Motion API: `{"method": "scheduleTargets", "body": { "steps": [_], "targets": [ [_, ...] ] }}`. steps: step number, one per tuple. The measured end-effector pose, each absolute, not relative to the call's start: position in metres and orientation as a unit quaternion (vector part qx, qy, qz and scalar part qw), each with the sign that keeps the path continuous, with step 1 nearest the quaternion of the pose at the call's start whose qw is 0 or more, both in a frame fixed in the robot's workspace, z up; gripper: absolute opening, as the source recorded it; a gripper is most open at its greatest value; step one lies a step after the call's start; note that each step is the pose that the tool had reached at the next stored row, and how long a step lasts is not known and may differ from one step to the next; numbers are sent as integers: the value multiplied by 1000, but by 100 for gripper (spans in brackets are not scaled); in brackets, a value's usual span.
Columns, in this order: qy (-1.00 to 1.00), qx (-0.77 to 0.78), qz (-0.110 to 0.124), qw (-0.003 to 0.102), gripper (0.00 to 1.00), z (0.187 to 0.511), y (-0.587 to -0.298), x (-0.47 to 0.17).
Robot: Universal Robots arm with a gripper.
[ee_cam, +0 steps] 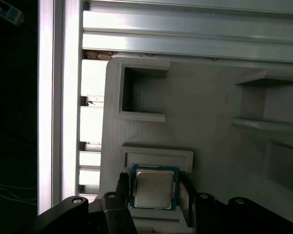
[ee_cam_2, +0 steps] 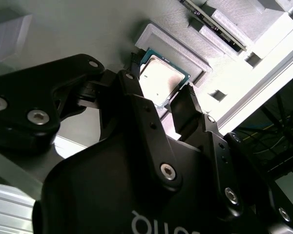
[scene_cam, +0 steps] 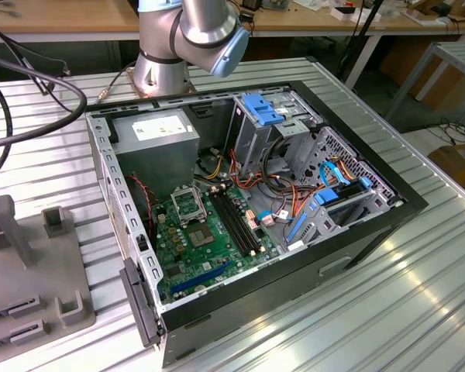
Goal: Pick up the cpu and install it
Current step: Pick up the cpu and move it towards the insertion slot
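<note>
cpu (ee_cam: 154, 188) (ee_cam_2: 161, 78): lies flat in the shallow framed pocket (ee_cam: 158, 155) of the grey holder block (ee_cam: 210, 126), metal face up.
axis: square, edges parallel with the pocket walls.
gripper (ee_cam: 154, 183): spread apart, one of its fingers (ee_cam: 123, 187) close beside each of two opposite cpu sides.

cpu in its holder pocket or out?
In. In the first wrist view the cpu lies flat, metal face up, inside the raised rim of the grey holder.

In the first wrist view the gripper (ee_cam_2: 158, 90) leaves the cpu's (ee_cam_2: 160, 75) near edge in sight.
</note>
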State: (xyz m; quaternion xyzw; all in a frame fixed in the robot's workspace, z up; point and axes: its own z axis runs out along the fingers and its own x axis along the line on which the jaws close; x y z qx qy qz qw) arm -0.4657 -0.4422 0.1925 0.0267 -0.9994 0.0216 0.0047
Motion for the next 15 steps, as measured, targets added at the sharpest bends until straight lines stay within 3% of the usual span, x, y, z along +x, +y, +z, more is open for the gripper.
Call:
{"method": "scheduleTargets", "body": {
  "steps": [15],
  "targets": [
    [-999, 26, 22, 5, 47, 192, -442, -466]
  ]
}}
